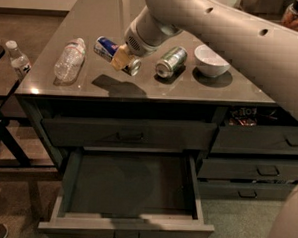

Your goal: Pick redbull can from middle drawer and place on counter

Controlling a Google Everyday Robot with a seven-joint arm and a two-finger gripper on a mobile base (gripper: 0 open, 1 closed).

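The redbull can (106,47) is slim, blue and silver, and is held on its side above the counter (140,88), with its shadow on the top below it. My gripper (123,58) is shut on the redbull can, its yellowish fingers (120,58) across the can's middle. The middle drawer (127,197) is pulled open below and shows nothing inside.
On the counter lie a clear plastic bottle (70,60) at the left, a green-and-silver can (171,61) on its side and a white bowl (211,60) at the right. A second bottle (17,60) stands on a side table at the left. My arm (233,35) crosses the top right.
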